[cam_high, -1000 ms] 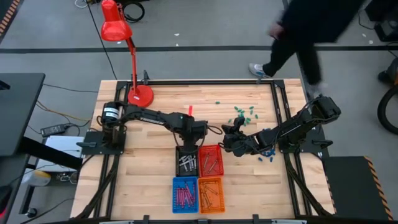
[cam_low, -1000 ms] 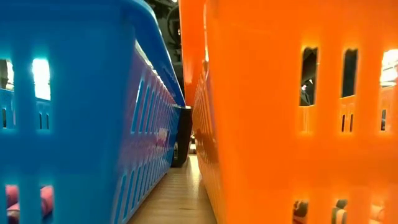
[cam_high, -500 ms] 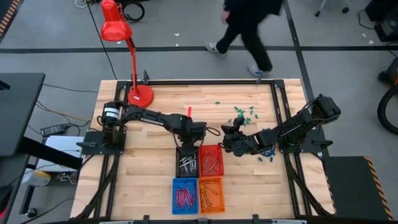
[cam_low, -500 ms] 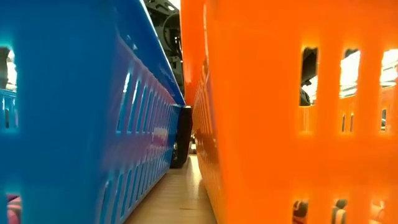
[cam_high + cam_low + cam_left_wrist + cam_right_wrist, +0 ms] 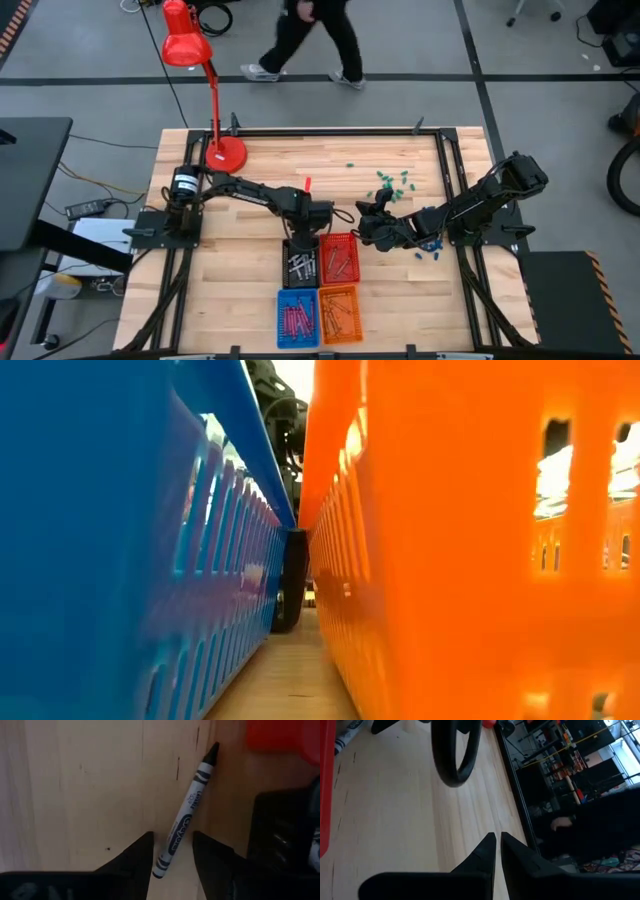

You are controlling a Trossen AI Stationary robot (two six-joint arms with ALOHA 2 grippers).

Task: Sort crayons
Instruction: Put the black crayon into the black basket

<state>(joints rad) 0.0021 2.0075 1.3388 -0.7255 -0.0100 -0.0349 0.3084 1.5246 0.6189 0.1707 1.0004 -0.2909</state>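
Note:
A black crayon with a grey-and-white wrapper (image 5: 190,805) lies flat on the wooden table beside the black basket (image 5: 285,835). My left gripper (image 5: 172,834) (image 5: 308,220) points down over it, open. Its two fingers stand either side of the crayon's blunt end, with a gap on each side. One red crayon (image 5: 307,183) lies loose on the table farther back. More crayons lie in the black (image 5: 301,263), red (image 5: 340,257), blue (image 5: 297,315) and orange (image 5: 339,312) baskets. My right gripper (image 5: 363,222) (image 5: 496,840) hovers right of the red basket, shut and holding nothing.
Small green pieces (image 5: 393,182) lie scattered at the far right of the table. Blue pieces (image 5: 430,250) lie under my right arm. A red desk lamp (image 5: 222,150) stands at the far left. A person (image 5: 310,40) walks past beyond the far edge. The low view shows mostly basket walls (image 5: 120,560).
My left gripper has come down toward the table just beyond the black basket's far end. Beyond the far edge, the person has walked from right to left. My right arm has kept still.

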